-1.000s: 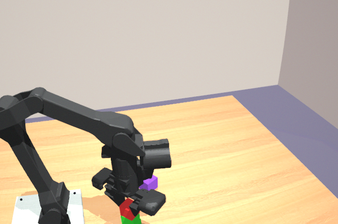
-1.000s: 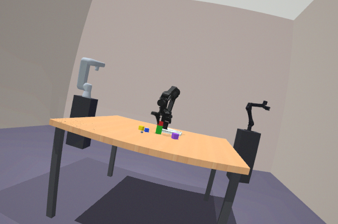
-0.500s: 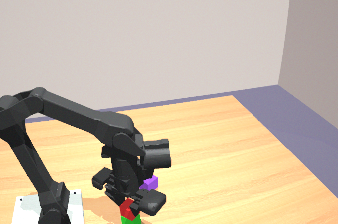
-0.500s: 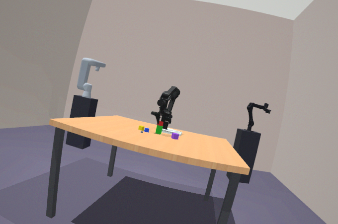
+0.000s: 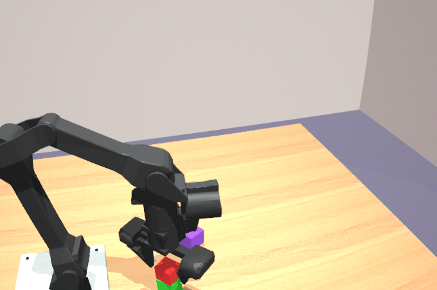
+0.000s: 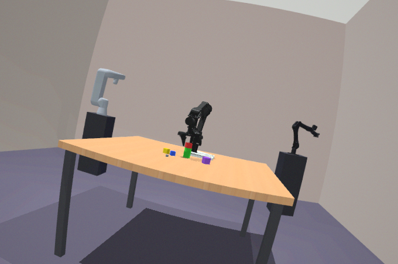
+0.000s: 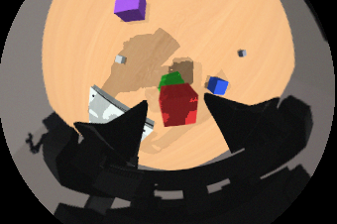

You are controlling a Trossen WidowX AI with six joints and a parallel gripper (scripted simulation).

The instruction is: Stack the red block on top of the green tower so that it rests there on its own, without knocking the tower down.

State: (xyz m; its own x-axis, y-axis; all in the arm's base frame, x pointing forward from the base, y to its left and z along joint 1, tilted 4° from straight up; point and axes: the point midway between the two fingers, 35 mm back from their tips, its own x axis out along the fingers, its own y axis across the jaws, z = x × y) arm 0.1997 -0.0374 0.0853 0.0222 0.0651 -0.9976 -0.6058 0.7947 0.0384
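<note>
I had the black parallel-jaw claw (image 7: 174, 115) spread wide, gripping nothing, its two dark fingertips standing off either side of the small red cube (image 7: 178, 104) with bare gaps showing in the wrist view. That spread was deliberate: the cube needed to sit on its own weight. It rested on top of the green block tower (image 6: 187, 153), low centre in the exterior view, and looked squarely seated, though the wrist view showed a sliver of green past its upper left edge. Farther out on the light wooden counter (image 5: 291, 195), the purple cube (image 5: 193, 236) lay just behind the claw, and the blue cube (image 7: 217, 84) sat right of the stack.
</note>
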